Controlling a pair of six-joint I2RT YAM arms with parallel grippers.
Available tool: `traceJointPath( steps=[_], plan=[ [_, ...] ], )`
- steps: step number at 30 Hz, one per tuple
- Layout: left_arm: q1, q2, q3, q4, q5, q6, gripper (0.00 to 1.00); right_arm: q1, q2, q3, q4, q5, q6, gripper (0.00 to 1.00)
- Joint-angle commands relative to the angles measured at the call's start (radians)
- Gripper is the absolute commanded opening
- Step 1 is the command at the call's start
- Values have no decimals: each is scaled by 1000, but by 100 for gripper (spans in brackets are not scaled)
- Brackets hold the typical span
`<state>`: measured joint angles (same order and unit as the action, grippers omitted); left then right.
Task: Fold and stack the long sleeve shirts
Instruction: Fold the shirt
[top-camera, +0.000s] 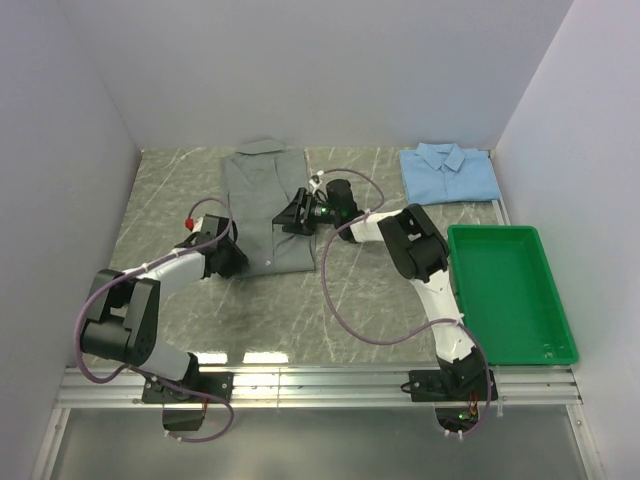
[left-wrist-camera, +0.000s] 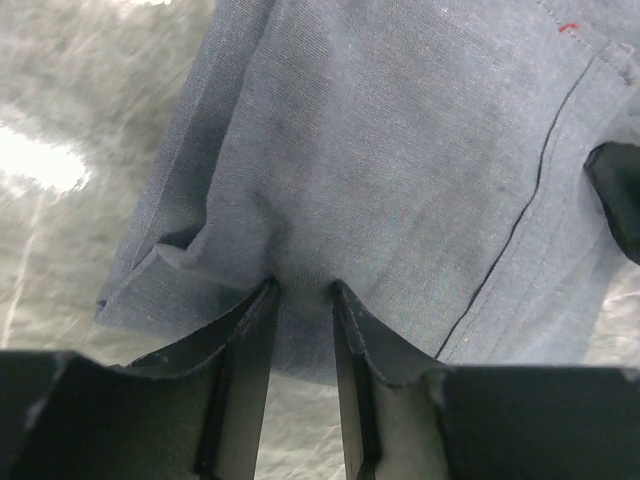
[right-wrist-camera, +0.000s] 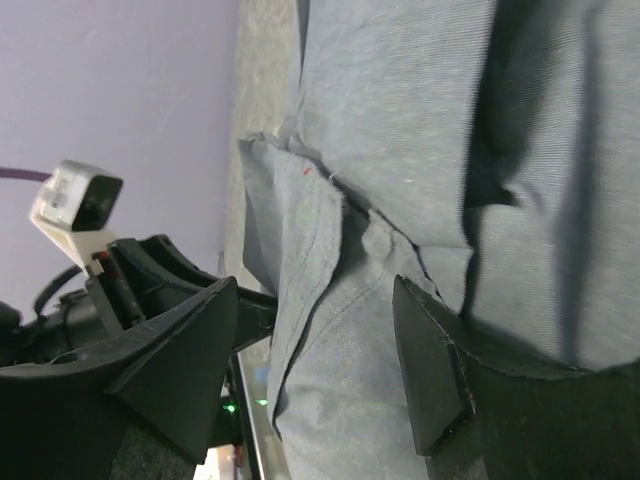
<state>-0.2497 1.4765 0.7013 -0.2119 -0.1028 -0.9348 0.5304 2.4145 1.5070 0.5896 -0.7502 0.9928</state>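
The grey shirt (top-camera: 262, 205) lies lengthwise in the middle of the table with its collar at the far end. It fills the left wrist view (left-wrist-camera: 400, 150) and the right wrist view (right-wrist-camera: 400, 120). My left gripper (top-camera: 233, 262) is at the shirt's near left corner. Its fingers (left-wrist-camera: 305, 292) stand part open on the cloth near the hem. My right gripper (top-camera: 298, 215) is at the shirt's right edge. Its jaws (right-wrist-camera: 315, 345) are wide open with cloth between them. The light blue shirt (top-camera: 448, 172) lies folded at the back right.
A green plastic tray (top-camera: 508, 292) stands at the right, beside the right arm. White walls close in the table on the left, back and right. A metal rail (top-camera: 320, 385) runs along the near edge.
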Motion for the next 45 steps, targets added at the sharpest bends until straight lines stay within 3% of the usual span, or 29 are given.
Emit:
traceJointPath(
  steps=[1,8,12,13,14,17,19,25,28,32,35,40,45],
  plan=[
    [15,59,-29,-6,72,-7,36,-44,20,59,-13,63,14,70],
    [15,28,18,-6,107,24,39,-90,-37,47,-123,126,-29,71],
    [15,-47,127,-76,106,66,42,-102,-181,-4,-223,160,-143,70],
    [16,-56,151,-108,72,77,47,-101,-210,-14,-238,164,-158,71],
    [17,-70,179,-130,58,88,62,-101,-241,-28,-269,172,-173,71],
    [18,-64,292,-176,-1,154,78,-98,-350,-62,-338,187,-227,71],
    [24,-21,380,-190,-23,214,82,-81,-417,-91,-417,196,-258,71],
    [41,215,625,-222,15,338,77,-21,-532,-201,-566,248,-307,65],
    [41,330,720,-213,-1,378,67,23,-535,-234,-600,270,-315,55],
    [41,500,861,-222,-14,424,61,66,-491,-220,-629,284,-324,35],
    [41,579,908,-236,-37,453,60,91,-430,-160,-674,298,-355,27],
    [43,608,859,-248,-57,426,57,88,-358,-146,-718,331,-378,27],
    [47,567,700,-299,9,283,52,43,-327,-126,-881,357,-486,27]
  ],
)
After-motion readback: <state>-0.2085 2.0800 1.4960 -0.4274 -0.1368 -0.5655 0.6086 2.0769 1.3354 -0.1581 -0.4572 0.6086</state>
